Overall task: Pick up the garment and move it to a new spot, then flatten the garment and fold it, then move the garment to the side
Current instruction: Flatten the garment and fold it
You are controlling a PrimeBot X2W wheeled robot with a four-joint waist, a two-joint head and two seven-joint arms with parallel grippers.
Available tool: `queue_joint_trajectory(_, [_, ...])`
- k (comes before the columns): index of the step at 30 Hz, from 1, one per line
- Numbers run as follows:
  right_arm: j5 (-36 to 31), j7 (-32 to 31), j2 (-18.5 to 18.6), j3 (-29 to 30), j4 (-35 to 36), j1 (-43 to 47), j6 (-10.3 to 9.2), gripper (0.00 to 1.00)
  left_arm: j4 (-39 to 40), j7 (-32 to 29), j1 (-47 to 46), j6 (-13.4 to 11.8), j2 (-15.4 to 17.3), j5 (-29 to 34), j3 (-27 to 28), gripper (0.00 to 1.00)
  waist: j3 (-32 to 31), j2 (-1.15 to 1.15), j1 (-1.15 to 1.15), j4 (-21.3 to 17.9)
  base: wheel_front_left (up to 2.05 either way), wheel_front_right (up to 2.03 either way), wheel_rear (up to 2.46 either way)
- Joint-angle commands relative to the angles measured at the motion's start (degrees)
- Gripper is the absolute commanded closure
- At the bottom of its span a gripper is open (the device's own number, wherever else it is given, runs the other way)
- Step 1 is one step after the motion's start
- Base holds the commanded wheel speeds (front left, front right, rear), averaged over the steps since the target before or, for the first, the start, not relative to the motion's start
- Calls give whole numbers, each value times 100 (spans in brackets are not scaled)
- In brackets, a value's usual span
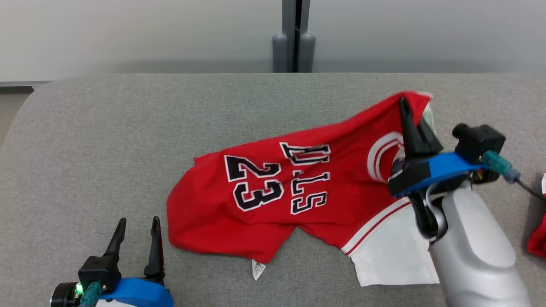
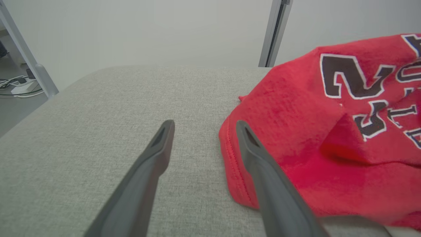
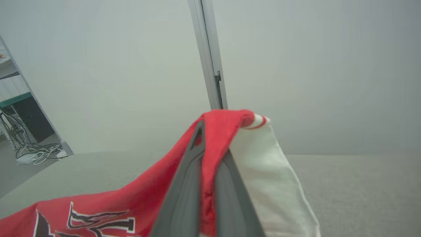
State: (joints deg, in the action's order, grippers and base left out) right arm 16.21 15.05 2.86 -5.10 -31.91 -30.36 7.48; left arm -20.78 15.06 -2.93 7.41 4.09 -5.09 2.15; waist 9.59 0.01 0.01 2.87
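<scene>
Jersey (image 1: 273,200) lies lengthwise left-right, neck end right, clamped in right gripper (image 1: 404,102); left gripper (image 1: 139,220) wide, empty.

Left hand (image 1: 139,219) and right hand (image 1: 403,101): each has two long, dark grey fingers (image 2: 148,177) that taper to narrow tips, with a slotted recess near each tip. The fingers seat in a black block (image 1: 100,268) on a bright blue housing (image 1: 443,168). A black module (image 1: 477,143) carries a teal plug (image 1: 499,164) and a thin dark cable (image 1: 529,189). Forearm (image 1: 482,251): smooth, rounded, silver-grey. A green light (image 1: 78,288) glows at the left wrist.
</scene>
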Motion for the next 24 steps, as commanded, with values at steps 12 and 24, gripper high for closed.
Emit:
queue_joint_trajectory(12, [-1512, 17, 19, 664, -680, -1780, 2, 100, -129, 15, -195, 11, -33, -173, -322, 0, 229, -1, -1, 521, 0, 0, 0])
queue_joint_trajectory(24, [-3984, -149, 60, 3000, -1753, -2309, 2, 0, -137, 15, -491, 11, 105, -372, -668, 0, 617, -1, -1, 960, 0, 0, 0])
